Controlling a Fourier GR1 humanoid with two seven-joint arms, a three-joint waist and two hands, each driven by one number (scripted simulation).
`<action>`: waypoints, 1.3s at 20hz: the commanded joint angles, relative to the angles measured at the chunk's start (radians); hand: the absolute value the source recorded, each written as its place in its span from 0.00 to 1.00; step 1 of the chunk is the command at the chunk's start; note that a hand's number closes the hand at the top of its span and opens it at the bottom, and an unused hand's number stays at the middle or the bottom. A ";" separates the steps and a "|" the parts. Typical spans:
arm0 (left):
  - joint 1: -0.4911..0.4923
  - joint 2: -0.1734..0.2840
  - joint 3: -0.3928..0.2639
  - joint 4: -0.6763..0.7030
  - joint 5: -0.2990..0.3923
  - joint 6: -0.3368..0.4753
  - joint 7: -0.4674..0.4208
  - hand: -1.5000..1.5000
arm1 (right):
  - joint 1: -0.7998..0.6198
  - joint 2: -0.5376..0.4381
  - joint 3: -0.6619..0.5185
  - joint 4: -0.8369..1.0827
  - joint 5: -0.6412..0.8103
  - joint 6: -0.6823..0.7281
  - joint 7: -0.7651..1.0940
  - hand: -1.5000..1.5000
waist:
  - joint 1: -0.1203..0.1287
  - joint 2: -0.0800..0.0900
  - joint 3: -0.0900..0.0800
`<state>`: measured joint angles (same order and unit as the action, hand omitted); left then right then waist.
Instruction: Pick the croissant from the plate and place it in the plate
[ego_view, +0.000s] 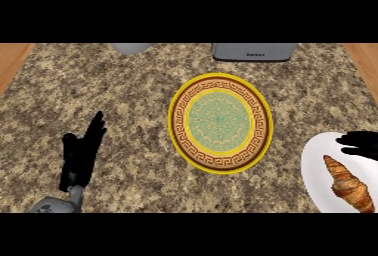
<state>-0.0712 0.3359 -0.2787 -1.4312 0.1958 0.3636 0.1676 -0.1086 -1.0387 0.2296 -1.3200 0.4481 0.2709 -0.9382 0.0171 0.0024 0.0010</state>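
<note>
One croissant (348, 184) lies on the white plate (316, 165); right robot hand (362, 144) hovers there, grip unclear.

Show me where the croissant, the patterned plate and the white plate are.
croissant (349, 186): head view, middle of its brown body.
patterned plate (220, 121): head view, green centre.
white plate (316, 165): head view, bare left part beside the croissant.

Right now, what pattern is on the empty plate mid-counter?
In the head view: the patterned plate has a yellow rim, a brown Greek-key band and a pale green centre.

Kitchen, granite counter (133, 100), plates, croissant (348, 185)
</note>
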 joint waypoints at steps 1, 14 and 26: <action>0.007 0.010 0.027 0.006 0.000 -0.015 -0.013 0.50 | -0.067 -0.026 0.075 0.033 0.117 0.072 -0.033 0.00 | 0.004 0.001 -0.001; 0.040 -0.034 0.054 -0.045 -0.067 -0.033 0.033 0.50 | -0.073 0.101 0.126 0.159 0.345 -0.024 -0.064 0.00 | -0.010 -0.002 -0.001; -0.043 -0.076 0.130 0.071 -0.095 -0.085 0.022 0.50 | -0.090 0.157 0.099 0.249 0.410 -0.032 -0.105 0.00 | -0.020 -0.001 -0.001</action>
<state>-0.0499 0.2819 -0.1815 -1.4551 0.1111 0.2909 0.2088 -0.2089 -0.8905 0.3448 -1.0992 0.8438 0.2173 -0.9548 0.0044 0.0009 0.0002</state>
